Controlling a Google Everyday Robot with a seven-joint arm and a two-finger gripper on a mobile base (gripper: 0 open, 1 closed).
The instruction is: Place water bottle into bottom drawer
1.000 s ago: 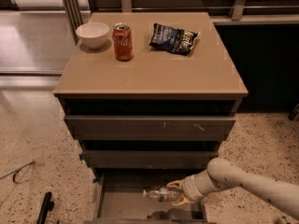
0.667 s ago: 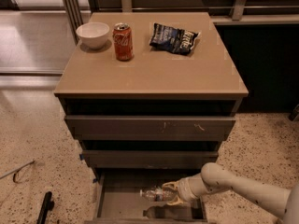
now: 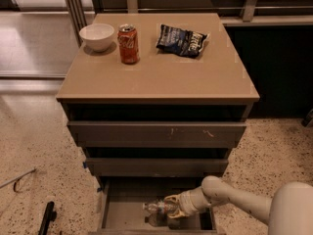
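The water bottle (image 3: 156, 208) is a small clear crinkled bottle lying on its side, cap to the left, just above the floor of the open bottom drawer (image 3: 124, 214). My gripper (image 3: 172, 206) comes in from the right on a white arm and its fingers are shut on the bottle's right end, inside the drawer.
On the cabinet top (image 3: 161, 67) stand a white bowl (image 3: 97, 36), an orange-red soda can (image 3: 128, 44) and a dark chip bag (image 3: 182, 39). Two wider drawers (image 3: 156, 133) sit above the open one. A black object (image 3: 46, 217) lies on the speckled floor at left.
The gripper with the bottle has moved left and deeper into the bottom drawer. The arm has reached further in.
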